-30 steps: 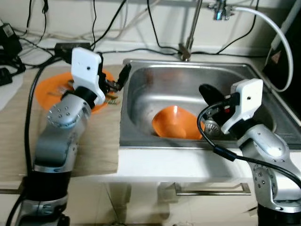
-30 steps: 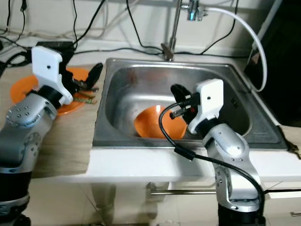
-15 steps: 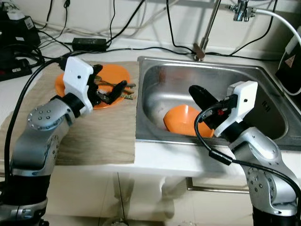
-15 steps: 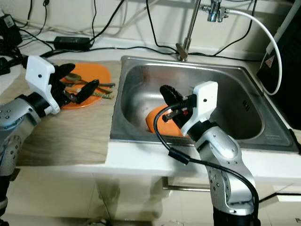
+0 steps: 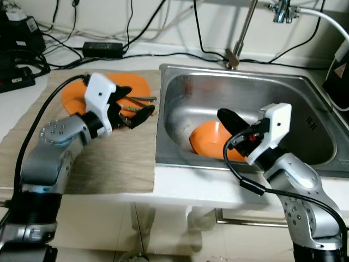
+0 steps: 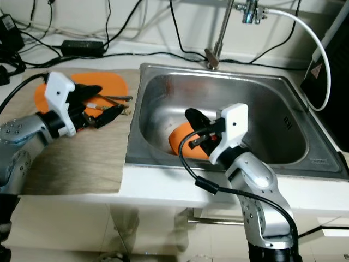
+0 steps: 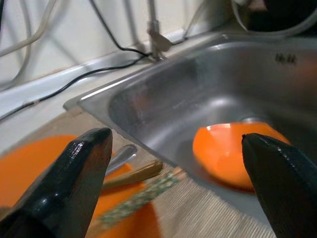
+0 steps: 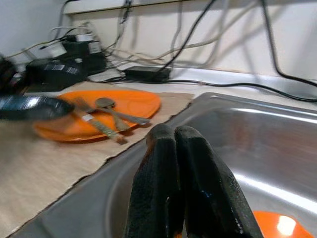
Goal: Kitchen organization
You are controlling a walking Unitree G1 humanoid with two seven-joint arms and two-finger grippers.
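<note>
Left-eye view, centre: bowl (image 5: 210,139) in sink (image 5: 294,103), prob. light, stiff, slick plastic; grip at rim. My left claw (image 5: 135,109) released; right claw (image 5: 232,121) clenched, empty.

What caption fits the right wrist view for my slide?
Right gripper, fingers shut, over the steel sink, with the orange plate of cutlery on the counter mat beyond.

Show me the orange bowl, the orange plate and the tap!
bowl (image 5: 210,139), left eye view, on its orange side inside the sink.
plate (image 5: 73,95), left eye view, on its bare left part.
tap (image 6: 221,27), right eye view, on its metal stem.
</note>
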